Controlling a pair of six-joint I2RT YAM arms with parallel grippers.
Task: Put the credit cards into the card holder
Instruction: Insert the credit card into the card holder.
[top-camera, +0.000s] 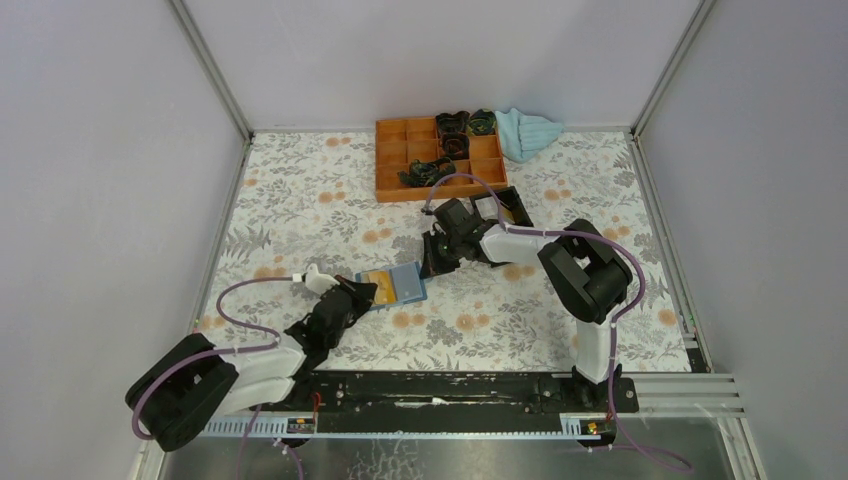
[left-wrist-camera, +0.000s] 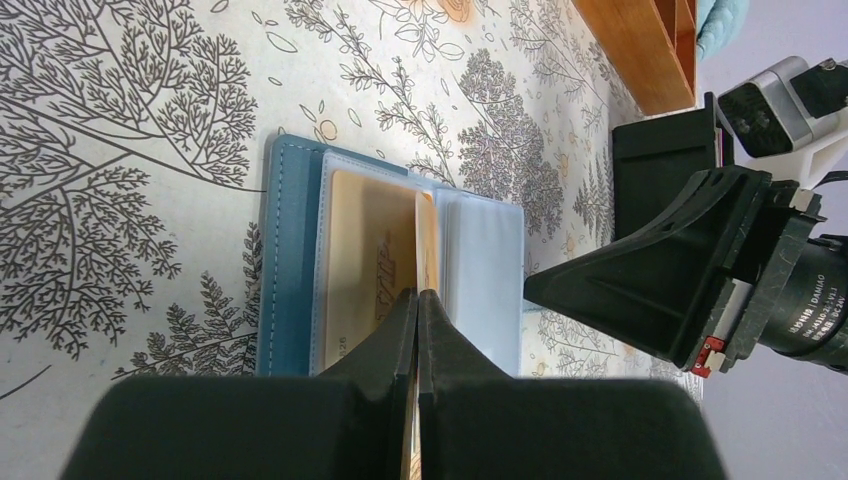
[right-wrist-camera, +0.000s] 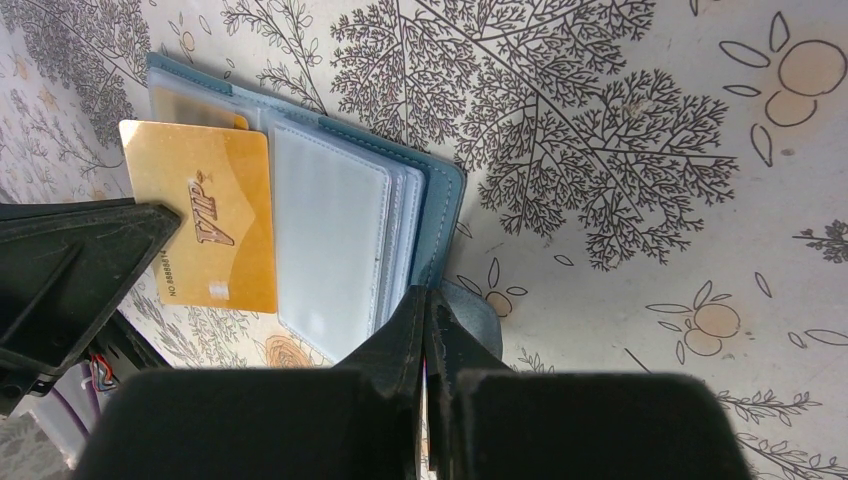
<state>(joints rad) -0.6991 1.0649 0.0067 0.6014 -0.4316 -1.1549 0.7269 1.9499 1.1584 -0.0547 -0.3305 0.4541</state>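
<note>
The teal-blue card holder (top-camera: 405, 284) lies open on the flowered table, its clear sleeves showing. My left gripper (left-wrist-camera: 417, 295) is shut on a tan-orange credit card (left-wrist-camera: 427, 240), seen edge-on, with its far end among the sleeves. In the right wrist view this card (right-wrist-camera: 205, 215) reads "VIP" and lies over the holder's left half. A second card (left-wrist-camera: 365, 255) sits inside a sleeve. My right gripper (right-wrist-camera: 427, 295) is shut at the holder's (right-wrist-camera: 440, 200) right edge, by the clasp tab (right-wrist-camera: 478, 312). In the top view the left gripper (top-camera: 358, 293) and the right gripper (top-camera: 432, 265) flank the holder.
An orange compartment tray (top-camera: 440, 160) with dark items stands at the back. A light blue cloth (top-camera: 528, 132) lies right of it. A black box (top-camera: 505, 208) sits just behind the right gripper. Grey walls surround the table.
</note>
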